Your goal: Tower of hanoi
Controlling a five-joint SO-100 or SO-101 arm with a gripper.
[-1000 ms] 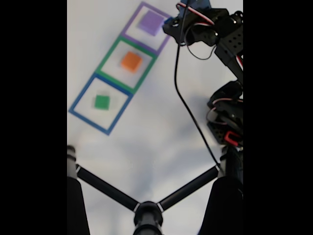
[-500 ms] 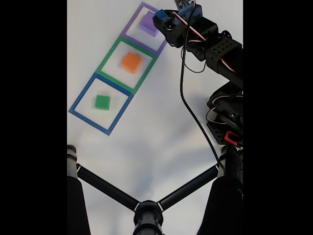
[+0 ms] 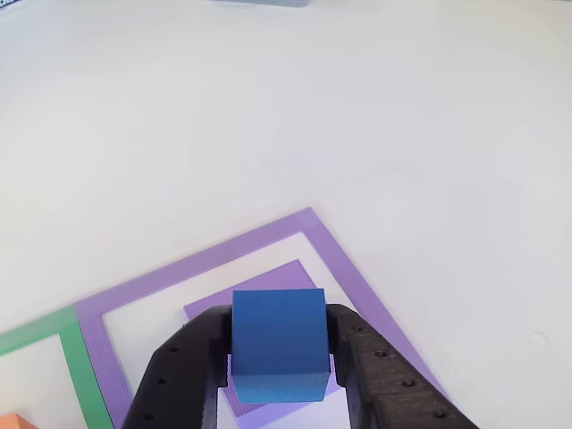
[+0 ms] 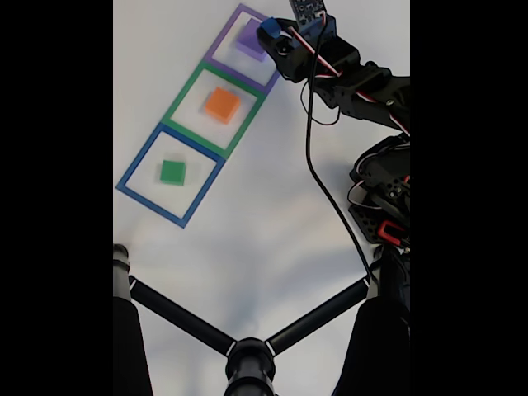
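My gripper (image 3: 279,353) is shut on a blue cube (image 3: 279,342), held between its two black fingers (image 3: 192,371) just above a flat purple square piece (image 3: 299,273) inside the purple-outlined square (image 3: 344,264). In the fixed view the gripper (image 4: 271,35) with the blue cube (image 4: 267,30) hangs at the right side of the purple piece (image 4: 248,39), near the top. An orange piece (image 4: 222,105) lies in the green-outlined square (image 4: 183,101), and a green piece (image 4: 172,172) lies in the blue-outlined square (image 4: 140,166).
The three outlined squares run diagonally across a white tabletop (image 4: 264,214). The arm and its cables (image 4: 318,177) stand along the right edge. A black tripod stand (image 4: 247,355) fills the bottom of the fixed view.
The arm has swung left and forward, carrying the blue cube from beside the purple-outlined square to over the purple piece's right side.
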